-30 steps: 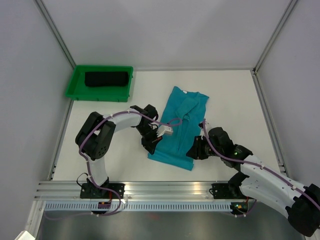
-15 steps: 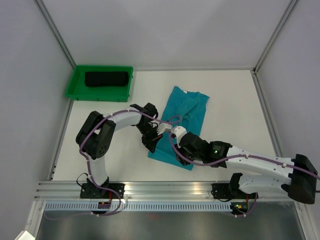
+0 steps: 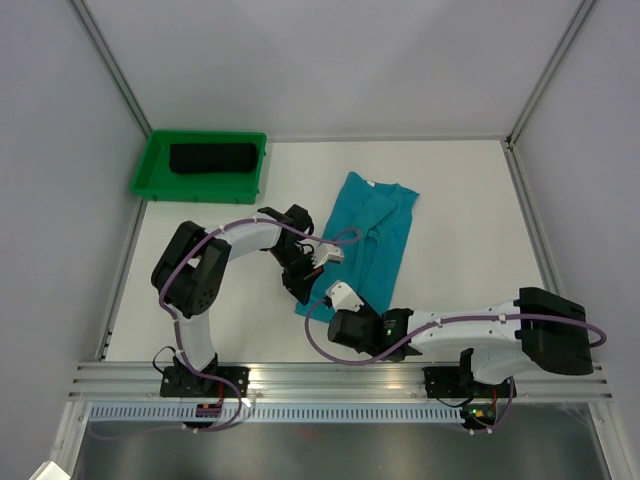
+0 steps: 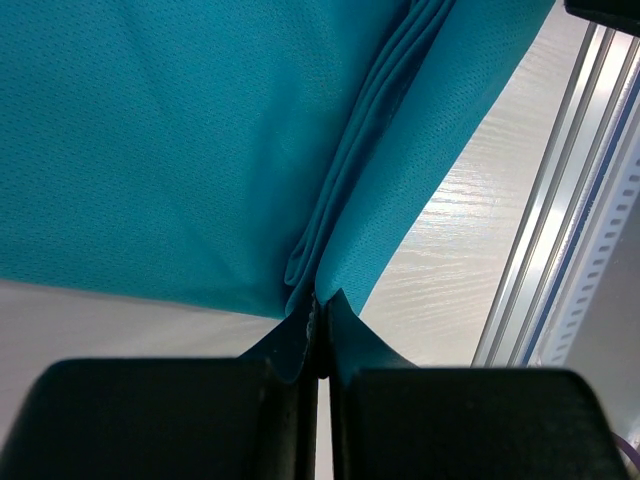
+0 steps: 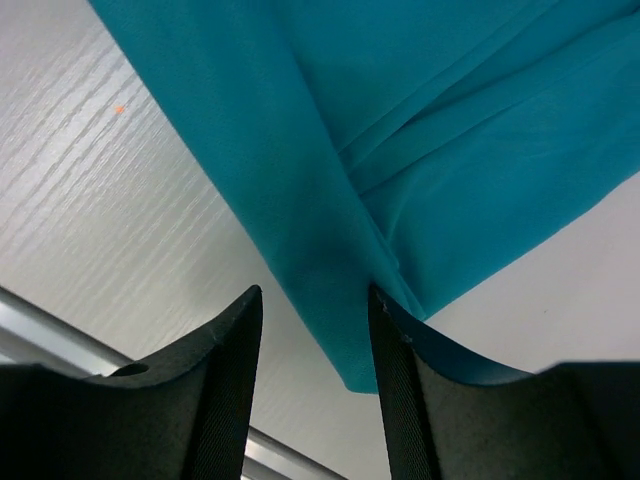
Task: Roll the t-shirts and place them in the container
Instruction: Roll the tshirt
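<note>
The teal t-shirt lies folded lengthwise in the middle of the table, collar toward the back. My left gripper is at its near left edge, and its fingers are shut on a pinch of the teal cloth. My right gripper reaches in from the front at the near hem. In the right wrist view it stands open, and a corner of the teal t-shirt lies between the fingers, unclamped. The black t-shirt sits rolled up in the green tray.
The green tray is at the back left corner. An aluminium rail runs along the near table edge, close behind the right wrist. The right arm's forearm lies across the front right of the table.
The right arm has swung left along the front edge, from the shirt's near right corner to its near hem, and its jaws have opened wider. The left gripper has kept its grip and place.
</note>
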Robot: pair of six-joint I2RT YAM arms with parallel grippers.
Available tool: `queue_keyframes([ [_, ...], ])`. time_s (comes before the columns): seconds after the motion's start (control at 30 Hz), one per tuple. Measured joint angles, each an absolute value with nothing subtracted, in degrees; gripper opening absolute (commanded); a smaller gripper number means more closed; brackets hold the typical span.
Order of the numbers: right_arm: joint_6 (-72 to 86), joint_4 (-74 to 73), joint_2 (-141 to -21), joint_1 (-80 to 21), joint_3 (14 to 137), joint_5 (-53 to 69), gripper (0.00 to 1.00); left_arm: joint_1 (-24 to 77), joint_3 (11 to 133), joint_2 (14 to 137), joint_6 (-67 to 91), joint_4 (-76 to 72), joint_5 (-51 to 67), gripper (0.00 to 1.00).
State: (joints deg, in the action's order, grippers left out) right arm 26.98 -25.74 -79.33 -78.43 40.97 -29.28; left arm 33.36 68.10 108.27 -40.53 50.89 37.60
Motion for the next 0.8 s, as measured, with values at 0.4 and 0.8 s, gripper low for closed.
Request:
queue_keyframes([
  [0.4,30.15,-25.58,-86.28,-78.52,42.24,-31.88,0.56,33.32,68.36,109.21,-40.58,51.09,37.65,0.04],
  [0.8,31.66,-24.73,-87.88,-75.50,43.75,-28.67,0.17,32.86,70.57,110.34,-43.24,54.24,37.63,0.32],
])
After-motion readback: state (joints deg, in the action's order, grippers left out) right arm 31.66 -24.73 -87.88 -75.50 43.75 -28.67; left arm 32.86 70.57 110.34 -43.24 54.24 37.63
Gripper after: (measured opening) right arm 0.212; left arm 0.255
